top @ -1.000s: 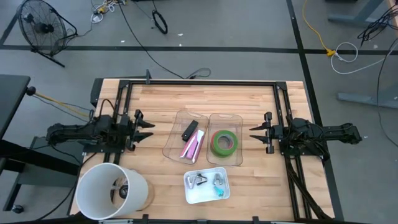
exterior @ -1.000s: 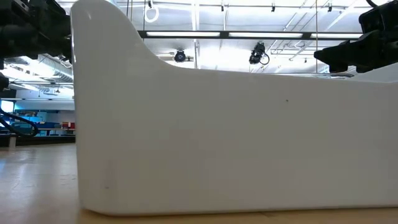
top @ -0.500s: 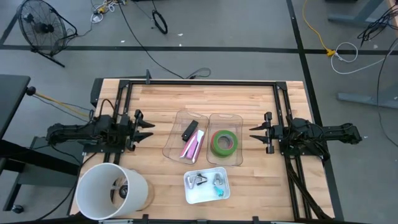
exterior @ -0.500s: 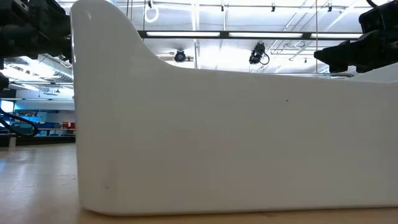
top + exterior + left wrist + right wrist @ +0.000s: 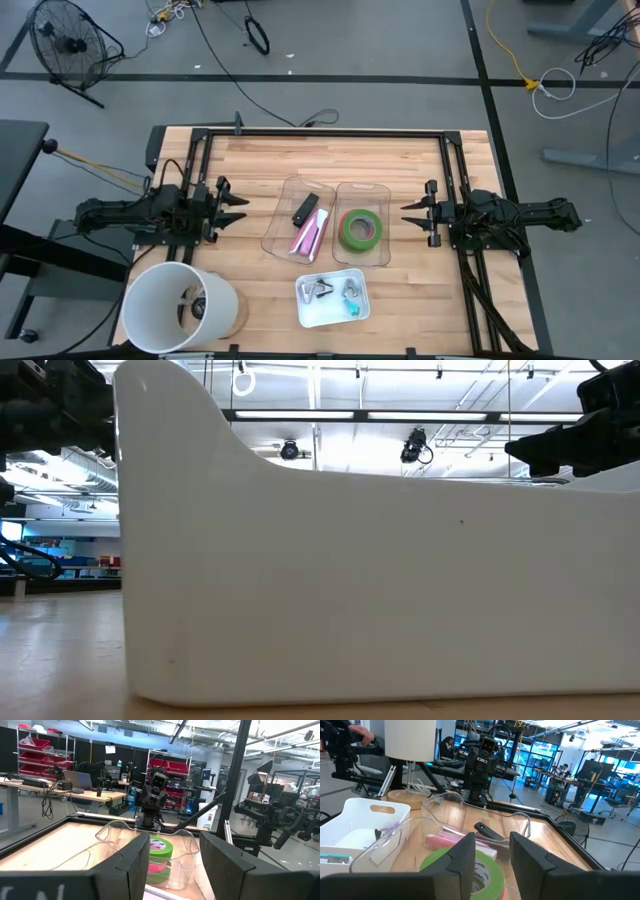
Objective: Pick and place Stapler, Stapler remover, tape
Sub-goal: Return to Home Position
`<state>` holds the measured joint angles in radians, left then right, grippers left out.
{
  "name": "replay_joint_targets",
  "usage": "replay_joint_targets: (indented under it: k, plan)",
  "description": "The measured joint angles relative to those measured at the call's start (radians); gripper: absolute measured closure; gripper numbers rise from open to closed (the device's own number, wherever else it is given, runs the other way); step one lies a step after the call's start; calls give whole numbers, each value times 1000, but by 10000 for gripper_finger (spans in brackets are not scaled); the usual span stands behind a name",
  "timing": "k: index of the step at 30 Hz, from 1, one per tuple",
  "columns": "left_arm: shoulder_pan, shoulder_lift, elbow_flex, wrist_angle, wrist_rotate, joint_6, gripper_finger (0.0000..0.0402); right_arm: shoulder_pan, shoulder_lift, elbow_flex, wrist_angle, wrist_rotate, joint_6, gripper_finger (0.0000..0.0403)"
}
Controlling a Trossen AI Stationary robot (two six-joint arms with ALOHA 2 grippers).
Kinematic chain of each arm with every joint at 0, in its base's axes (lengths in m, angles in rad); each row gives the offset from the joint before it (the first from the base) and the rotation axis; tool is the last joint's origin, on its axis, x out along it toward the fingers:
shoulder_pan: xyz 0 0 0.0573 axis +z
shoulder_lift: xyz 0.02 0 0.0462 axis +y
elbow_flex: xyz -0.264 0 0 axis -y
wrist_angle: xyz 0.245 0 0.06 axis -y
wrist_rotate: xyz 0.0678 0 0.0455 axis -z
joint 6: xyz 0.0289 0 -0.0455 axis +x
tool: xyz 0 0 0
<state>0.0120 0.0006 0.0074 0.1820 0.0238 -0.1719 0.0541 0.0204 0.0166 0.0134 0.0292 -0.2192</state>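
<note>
Looking straight down from the high view gets you the whole layout. The tape (image 5: 361,230) sits as a green stack in the right-hand clear tray (image 5: 360,187) mid-table. The black stapler (image 5: 304,209) and pink stapler (image 5: 308,236) are in the other clear tray (image 5: 278,235) just beside it.

The left gripper (image 5: 240,211) hangs at the table's left side, fingers apart, pointing toward the trays. The right gripper (image 5: 408,214) mirrors it on the right side, fingers apart too, holding nothing. So the tape lies between the two, nearer the right one, touching neither.

The white bin (image 5: 333,316) near the front edge holds the staple removers (image 5: 320,291). The low view shows none of that, just the bin's white wall filling the picture, with dark arm parts at the top corners.

The left wrist view shows better what the overhead only hints at: a red ring (image 5: 159,867) tucked under the top green one. The right wrist view shows the tape close in front of its fingers (image 5: 462,857).
</note>
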Motion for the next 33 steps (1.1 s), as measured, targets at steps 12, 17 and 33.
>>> replay_joint_targets:
  k: [12,17,33]
  plan:
    - [0,0,0,0,0,1,225,0,0,0,0,0,0,281]
    - [0,0,0,-1,0,-9,225,0,0,0,0,0,0,281]
    - [-1,0,0,-78,94,106,225,0,0,0,0,0,0,281]
